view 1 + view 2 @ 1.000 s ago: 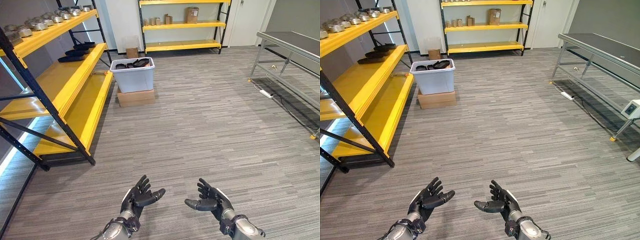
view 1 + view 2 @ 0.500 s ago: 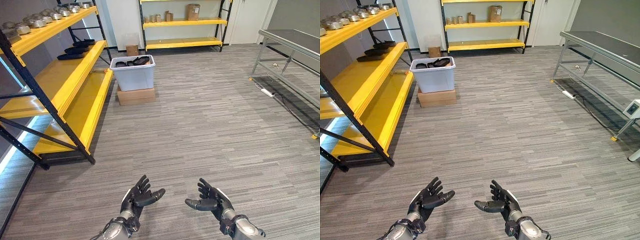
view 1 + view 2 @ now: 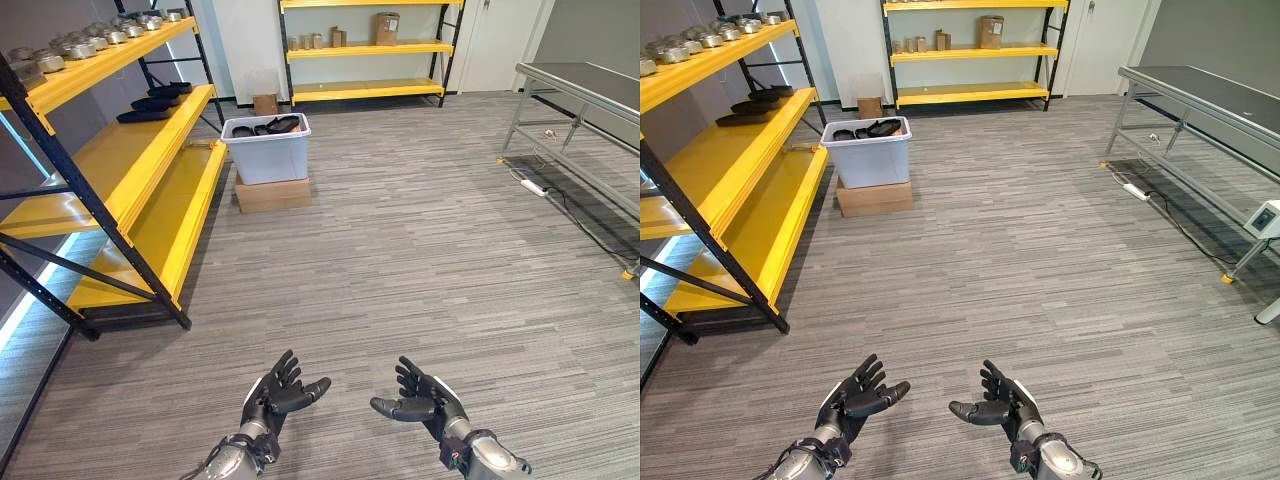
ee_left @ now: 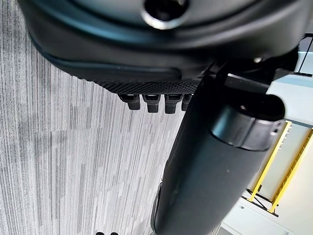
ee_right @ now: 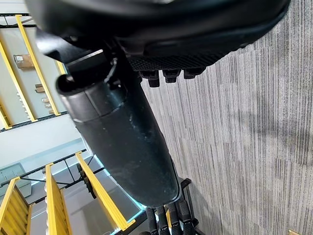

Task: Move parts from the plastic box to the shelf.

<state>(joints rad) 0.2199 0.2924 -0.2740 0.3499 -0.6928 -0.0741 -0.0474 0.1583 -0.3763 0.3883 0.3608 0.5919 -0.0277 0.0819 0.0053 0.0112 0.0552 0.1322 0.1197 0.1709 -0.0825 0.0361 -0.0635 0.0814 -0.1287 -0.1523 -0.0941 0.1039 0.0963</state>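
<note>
A pale plastic box [image 3: 266, 150] stands on a flat cardboard box [image 3: 272, 192] across the floor, with dark parts [image 3: 268, 126] lying in it. The yellow shelf rack [image 3: 120, 160] runs along the left; several black parts [image 3: 153, 102] lie on its middle level and metal parts [image 3: 95, 38] on its top level. My left hand [image 3: 276, 394] and right hand [image 3: 421, 398] hover low in front of me, far from the box, both open with relaxed fingers and holding nothing.
A second yellow rack [image 3: 365, 50] with small boxes stands against the back wall. A metal table [image 3: 585, 100] is at the right, with a power strip [image 3: 532, 186] on the floor under it. Grey striped carpet lies between me and the box.
The view is essentially unchanged; the box and shelves sit in the same place in frame. Both hands keep the same open pose.
</note>
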